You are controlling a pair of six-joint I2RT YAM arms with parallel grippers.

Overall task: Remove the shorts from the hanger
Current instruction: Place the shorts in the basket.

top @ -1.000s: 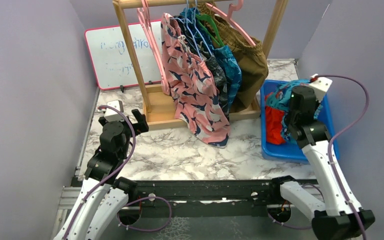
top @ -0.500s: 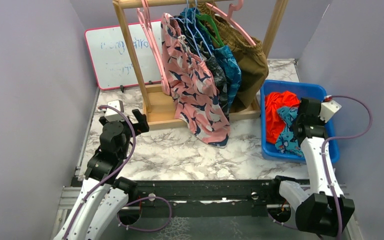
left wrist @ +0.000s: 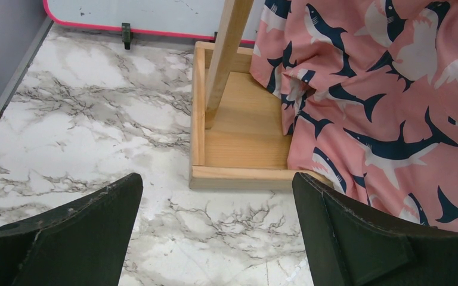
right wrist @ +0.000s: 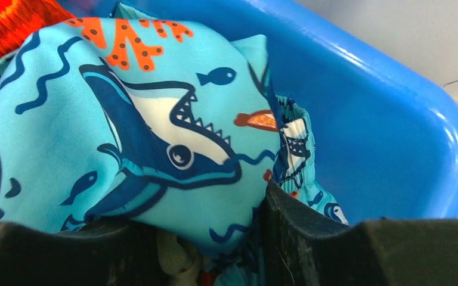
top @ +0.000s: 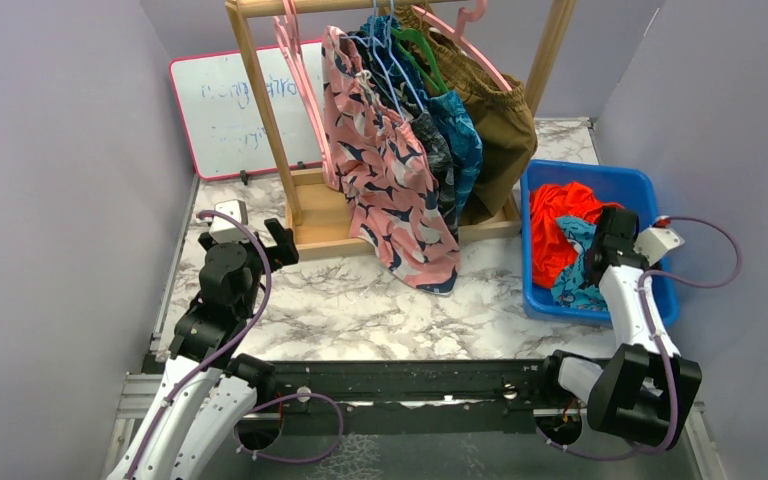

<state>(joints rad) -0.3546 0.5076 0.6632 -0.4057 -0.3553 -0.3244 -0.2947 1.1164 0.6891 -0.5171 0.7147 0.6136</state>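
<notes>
Several shorts hang on hangers from the wooden rack (top: 260,110): pink-and-navy shark-print shorts (top: 390,180) (left wrist: 381,107) in front, then dark patterned, teal-blue (top: 463,135) and brown shorts (top: 500,110). A bare pink hanger (top: 295,60) hangs at the left. Blue cartoon-print shorts (top: 572,275) (right wrist: 125,119) lie in the blue bin (top: 600,178) (right wrist: 381,119) beside orange shorts (top: 558,215) (right wrist: 12,18). My right gripper (top: 600,250) (right wrist: 214,238) is low in the bin, its jaws apart, and the blue cartoon cloth bulges between them. My left gripper (top: 280,240) (left wrist: 217,196) hovers wide open over the table, near the rack's base.
A whiteboard (top: 225,100) leans on the back wall behind the rack. The rack's wooden base tray (left wrist: 238,176) lies just ahead of the left fingers. Purple walls close in both sides. The bin sits against the right wall.
My right arm dropped into the bin with the blue cartoon shorts and its jaws have spread. The left arm has not moved.
</notes>
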